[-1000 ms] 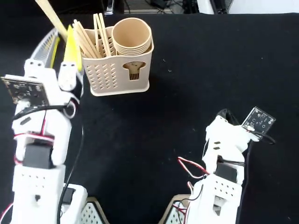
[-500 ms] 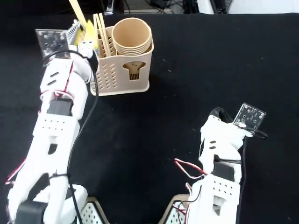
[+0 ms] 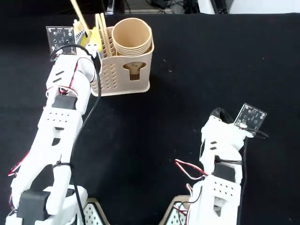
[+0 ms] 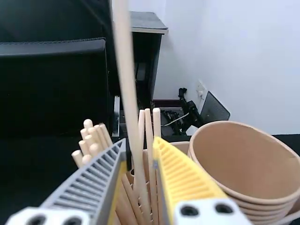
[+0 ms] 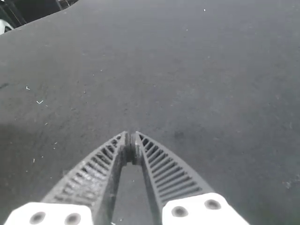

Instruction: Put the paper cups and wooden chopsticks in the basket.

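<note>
Black table (image 3: 211,61), left gripper (image 4: 139,141) releasing chopstick (image 4: 123,70), now over basket (image 3: 117,75), seemingly lower, right gripper (image 5: 130,143) closed

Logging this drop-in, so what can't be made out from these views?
Chopstick being released: top cut off by the left wrist view's edge; lower tip lost inside the left tool.
Basket: left side covered by the left arm, high view.
Paper cups: bases hidden by the basket wall.

left gripper (image 3: 89,34) | carried chopstick (image 3: 78,14) from beside basket (image 3: 119,70) to over it | chopstick now steeper
</note>
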